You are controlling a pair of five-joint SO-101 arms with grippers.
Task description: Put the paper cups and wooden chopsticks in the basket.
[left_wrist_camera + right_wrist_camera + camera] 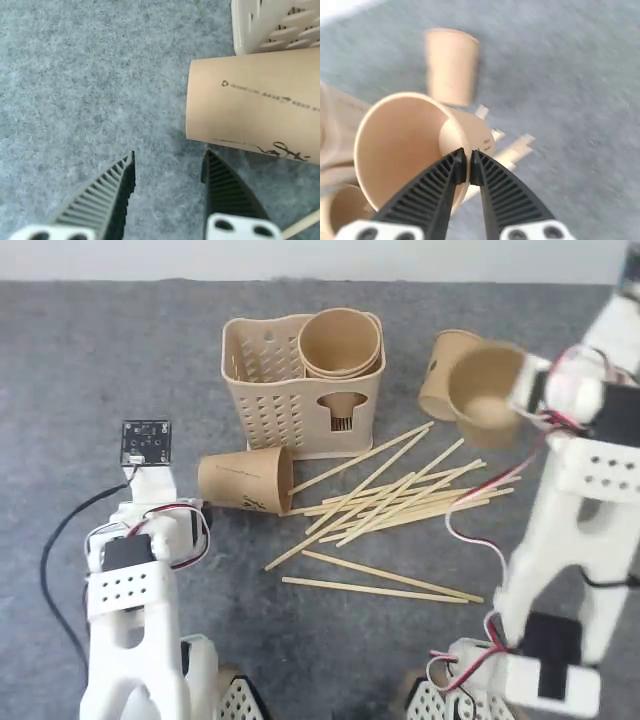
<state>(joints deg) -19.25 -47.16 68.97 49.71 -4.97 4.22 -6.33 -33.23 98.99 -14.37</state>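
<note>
The basket (pixel 300 390) stands at the back middle of the worktop (pixel 90 360), with nested cups (pixel 340 340) in its right compartment. A tipped cup (pixel 245 480) lies just before its left front corner. The left tool (pixel 170 160) is near that cup's base, apart from it. Chopsticks (pixel 400 500) lie scattered before and right of the basket. A far cup (pixel 440 370) sits right of the basket. Just beside it, the right tool (pixel 468 157) grips the held cup (pixel 487 395) by its rim.

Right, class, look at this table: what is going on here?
The right gripper pinches a paper cup by its rim, held up beside the basket, where stacked cups already sit. The left gripper is open above the mat beside a tipped cup. The chopsticks and another cup lie loose on the mat.
</note>
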